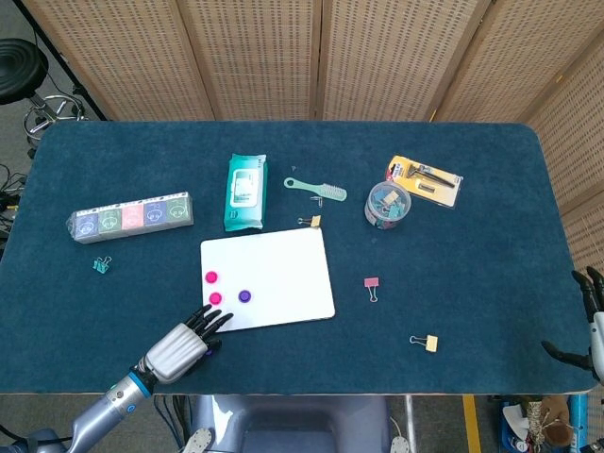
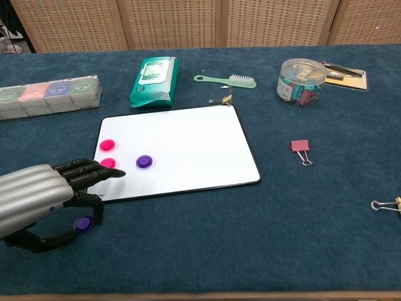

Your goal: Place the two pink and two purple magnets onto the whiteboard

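The whiteboard (image 2: pixel 188 144) lies flat on the blue table, holding two pink magnets (image 2: pixel 106 145) (image 2: pixel 108 163) and one purple magnet (image 2: pixel 145 162) near its left side. A second purple magnet (image 2: pixel 83 223) lies on the cloth just off the board's near left corner. My left hand (image 2: pixel 44 200) hovers over it, fingers stretched toward the board's edge and the index finger hooked round the magnet's far side. The head view hides most of this magnet under the left hand (image 1: pixel 179 343). My right hand (image 1: pixel 590 321) hangs off the table's right edge, fingers apart and empty.
A wipes pack (image 2: pixel 153 81), a green brush (image 2: pixel 227 79) and a small clip (image 2: pixel 222 100) lie behind the board. A tub of clips (image 2: pixel 302 81) stands at the back right. A box of colour cells (image 2: pixel 47 96) sits at the left. Binder clips (image 2: pixel 301 149) (image 2: pixel 387 204) lie to the right.
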Tool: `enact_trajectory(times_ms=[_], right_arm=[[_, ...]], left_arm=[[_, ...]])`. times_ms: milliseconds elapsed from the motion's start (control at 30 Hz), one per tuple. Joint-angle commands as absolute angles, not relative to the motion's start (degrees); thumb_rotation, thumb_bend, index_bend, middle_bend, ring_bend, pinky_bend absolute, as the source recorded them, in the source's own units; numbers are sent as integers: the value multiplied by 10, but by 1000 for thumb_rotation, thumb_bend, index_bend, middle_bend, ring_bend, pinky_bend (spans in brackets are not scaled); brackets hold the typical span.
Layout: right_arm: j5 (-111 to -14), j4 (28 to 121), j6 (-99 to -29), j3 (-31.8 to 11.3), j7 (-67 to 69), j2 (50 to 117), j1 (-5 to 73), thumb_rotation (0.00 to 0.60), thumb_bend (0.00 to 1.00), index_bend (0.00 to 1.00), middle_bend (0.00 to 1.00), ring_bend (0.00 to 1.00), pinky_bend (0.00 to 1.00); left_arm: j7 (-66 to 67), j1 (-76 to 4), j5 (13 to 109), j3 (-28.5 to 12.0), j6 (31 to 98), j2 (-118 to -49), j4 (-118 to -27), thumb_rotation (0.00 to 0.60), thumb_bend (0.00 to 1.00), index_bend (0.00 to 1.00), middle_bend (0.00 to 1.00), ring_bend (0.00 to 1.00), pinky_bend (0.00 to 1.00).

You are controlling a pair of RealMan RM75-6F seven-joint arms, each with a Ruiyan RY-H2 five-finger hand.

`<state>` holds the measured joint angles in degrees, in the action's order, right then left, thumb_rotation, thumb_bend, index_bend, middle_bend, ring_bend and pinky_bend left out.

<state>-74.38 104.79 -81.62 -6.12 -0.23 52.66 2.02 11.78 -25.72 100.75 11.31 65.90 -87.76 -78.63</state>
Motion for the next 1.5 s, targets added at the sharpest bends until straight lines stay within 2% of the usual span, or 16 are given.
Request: enact_trajectory(times_ms=[33,733,900,1067,1267,1500], right_arm=[[-744,1048,-816,-61,-2,527,20,600,0,0,0,0,0],[-743,1049,-813,-61,2,525,20,600,0,0,0,0,0],[-743,1049,-812,-60,2,525,21,600,0,0,0,0,0],[-743,1049,-810,-60,2,526,21,600,0,0,0,0,0],[-739,1047,-809,-61,5,525,22,600,0,0,0,0,0],[-735,1044,-804,-61,4,527,24,600,0,0,0,0,0]], left_arm=[[118,-257,1006,112,657,-878,-786,600,419,709,0,0,0],[116,-258,999,94,668,-862,-809,600,427,715,0,0,0],[110,-276,977,56,661,-856,-824,600,427,715,0,0,0],[87,-313,907,-6,607,-855,-833,600,425,715,0,0,0],[93,-365,829,-68,534,-882,-786,600,425,713,0,0,0],[95,-405,785,-103,498,-929,-725,600,425,709,0,0,0]])
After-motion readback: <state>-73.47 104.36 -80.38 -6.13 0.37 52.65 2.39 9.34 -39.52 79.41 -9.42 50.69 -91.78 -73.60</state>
